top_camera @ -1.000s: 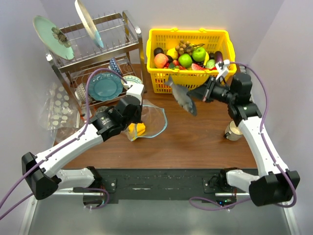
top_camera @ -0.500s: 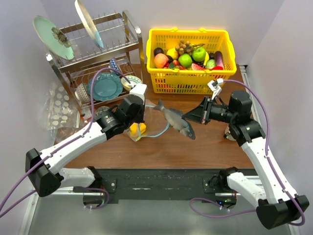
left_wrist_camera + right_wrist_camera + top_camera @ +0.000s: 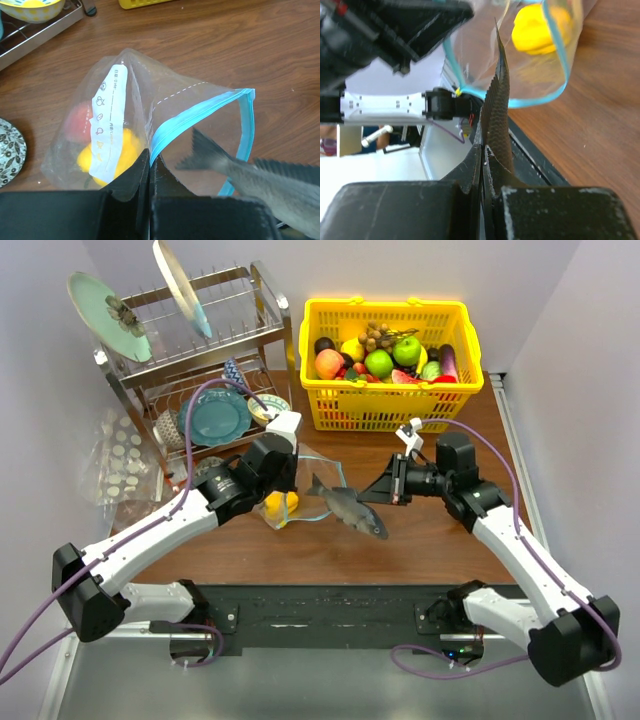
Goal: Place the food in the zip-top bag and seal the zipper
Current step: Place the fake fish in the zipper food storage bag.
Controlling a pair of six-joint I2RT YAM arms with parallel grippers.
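Note:
The clear zip-top bag (image 3: 318, 472) stands on the wooden table with its mouth gaping toward the right. My left gripper (image 3: 150, 161) is shut on the near lip of the teal-blue zipper (image 3: 200, 112) and holds the mouth up. Inside the bag lie a yellow piece (image 3: 120, 150) and a red piece (image 3: 77, 117) of food. My right gripper (image 3: 386, 490) is shut on the back fin of a grey toy fish (image 3: 350, 508). The fish's tail (image 3: 202, 150) points into the bag's mouth. In the right wrist view the fish (image 3: 498, 100) runs from the shut jaws toward the bag's teal rim (image 3: 535, 102).
A yellow basket (image 3: 385, 410) with more toy fruit stands at the back, right of centre. A metal dish rack (image 3: 200, 370) with plates and bowls fills the back left. Crinkled dotted plastic (image 3: 115, 465) lies at the left edge.
My right arm has carried the fish from in front of the basket leftward and down to the bag's mouth. The left gripper has kept its hold on the bag's lip.

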